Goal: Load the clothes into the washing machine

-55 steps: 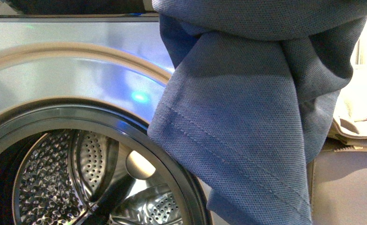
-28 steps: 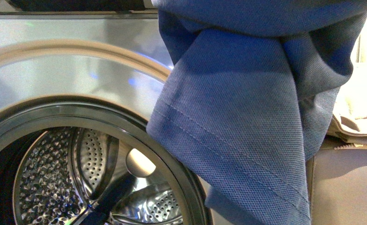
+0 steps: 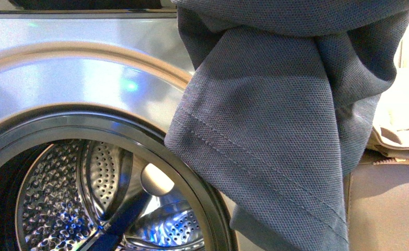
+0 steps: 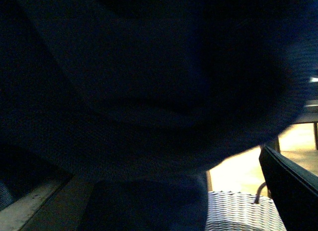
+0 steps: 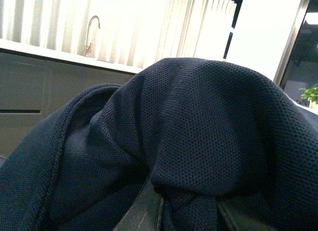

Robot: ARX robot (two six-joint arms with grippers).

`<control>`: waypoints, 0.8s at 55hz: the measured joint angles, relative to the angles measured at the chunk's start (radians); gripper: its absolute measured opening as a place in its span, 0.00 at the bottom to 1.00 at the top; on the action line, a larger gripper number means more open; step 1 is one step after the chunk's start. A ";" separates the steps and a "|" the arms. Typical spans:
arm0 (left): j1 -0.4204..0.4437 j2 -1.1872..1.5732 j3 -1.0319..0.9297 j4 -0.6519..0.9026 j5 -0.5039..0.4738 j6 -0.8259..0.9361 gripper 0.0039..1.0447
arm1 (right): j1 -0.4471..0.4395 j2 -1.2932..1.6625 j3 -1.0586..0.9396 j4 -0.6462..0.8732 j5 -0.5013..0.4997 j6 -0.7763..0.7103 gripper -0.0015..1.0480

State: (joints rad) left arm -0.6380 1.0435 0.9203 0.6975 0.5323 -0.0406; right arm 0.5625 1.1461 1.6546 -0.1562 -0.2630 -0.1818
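Currently the dark blue-grey pique garment (image 3: 275,130) hangs bunched from 1 o'clock in the front view. Its double-stitched hem drapes past the 3 o'clock edge of the washing machine's (image 3: 77,78) open porthole, not yet inside the perforated drum (image 3: 61,198) at 7 o'clock; judged: held high so the loose tail clears the rim on entry. In the right wrist view the fabric is heaped over the right pincer (image 5: 185,217) and hides its tips, so I cannot tell its opening; the left wrist view is largely dark, so the left pincer is likewise undetermined.
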 joint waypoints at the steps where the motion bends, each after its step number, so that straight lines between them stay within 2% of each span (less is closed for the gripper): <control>1: -0.010 0.011 0.009 -0.006 -0.020 0.021 0.94 | 0.000 0.000 0.000 0.000 0.000 0.000 0.13; 9: -0.068 0.083 0.060 -0.013 -0.168 0.108 0.94 | 0.000 0.000 0.000 0.000 0.003 -0.004 0.13; 17: -0.084 0.105 0.069 0.003 -0.273 0.137 0.94 | 0.000 0.000 0.000 0.000 0.003 -0.006 0.13; 30: -0.114 0.102 0.059 0.071 -0.548 0.146 0.94 | 0.000 0.000 0.000 0.001 0.003 -0.006 0.13; 44: -0.151 0.076 0.008 0.153 -0.701 0.193 0.94 | 0.000 0.000 0.000 0.001 0.002 -0.006 0.13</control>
State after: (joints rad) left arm -0.7887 1.1191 0.9279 0.8501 -0.1684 0.1520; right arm 0.5625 1.1461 1.6546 -0.1551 -0.2611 -0.1875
